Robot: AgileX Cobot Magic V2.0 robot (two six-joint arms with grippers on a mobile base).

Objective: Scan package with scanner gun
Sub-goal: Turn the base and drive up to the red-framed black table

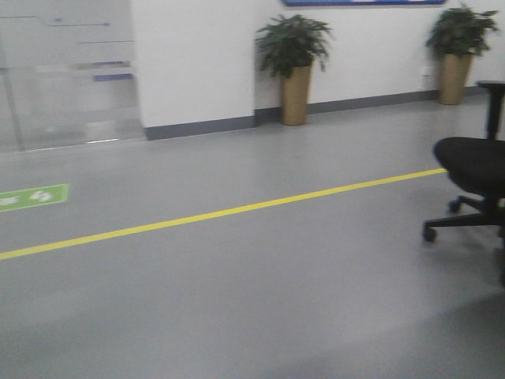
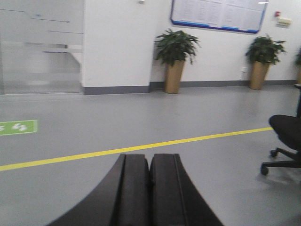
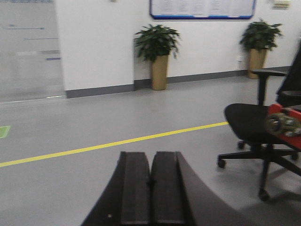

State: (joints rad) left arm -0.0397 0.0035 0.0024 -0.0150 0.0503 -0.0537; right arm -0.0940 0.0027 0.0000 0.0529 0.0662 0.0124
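Note:
The package and the scanner gun are out of view in all three views. My left gripper (image 2: 150,157) is shut with nothing between its black fingers, pointing out over grey floor. My right gripper (image 3: 151,155) is also shut and holds nothing, aimed across the same floor. Neither arm shows in the front view.
A yellow floor line (image 1: 229,211) crosses the grey floor. A black office chair (image 1: 473,170) stands at the right, closer in the right wrist view (image 3: 254,122), with a red part (image 3: 284,123) beside it. Two potted plants (image 1: 293,67) (image 1: 458,51) stand by the far wall. A green floor sticker (image 1: 33,196) lies left.

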